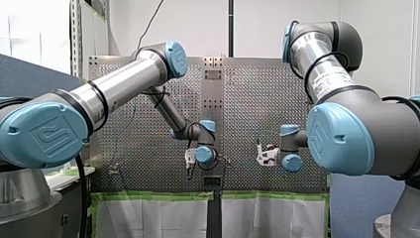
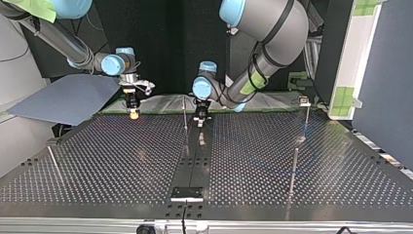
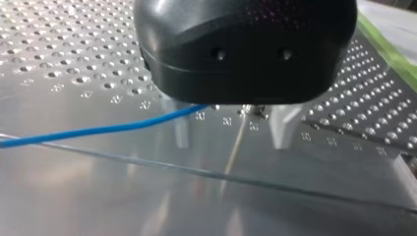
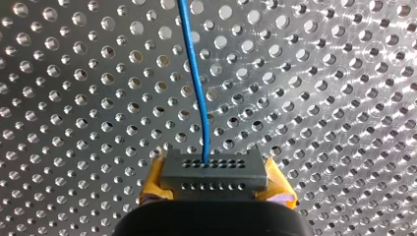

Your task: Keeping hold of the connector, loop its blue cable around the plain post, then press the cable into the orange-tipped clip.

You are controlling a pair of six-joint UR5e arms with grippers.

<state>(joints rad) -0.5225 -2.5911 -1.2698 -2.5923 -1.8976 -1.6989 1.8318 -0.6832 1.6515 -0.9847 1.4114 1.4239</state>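
In the right wrist view my right gripper (image 4: pixel 216 189) is shut on a grey connector (image 4: pixel 214 169), its yellow pads (image 4: pixel 153 186) on both sides. The blue cable (image 4: pixel 195 73) leaves the connector and runs on ahead over the perforated plate. In the left wrist view the blue cable (image 3: pixel 98 130) passes under my left gripper (image 3: pixel 231 142), whose metal fingers (image 3: pixel 281 129) stand apart around nothing I can see. A thin plain post (image 2: pixel 185 117) stands beside my left gripper (image 2: pixel 200 118). My right gripper (image 2: pixel 133 112) is at the top view's left.
More thin posts rise from the perforated table (image 2: pixel 122 161): one (image 2: pixel 294 175) at the top view's right, one (image 2: pixel 307 119) further back with a small block on top, one (image 2: pixel 53 163) at the left. A black bracket (image 2: pixel 186 193) sits at the near edge.
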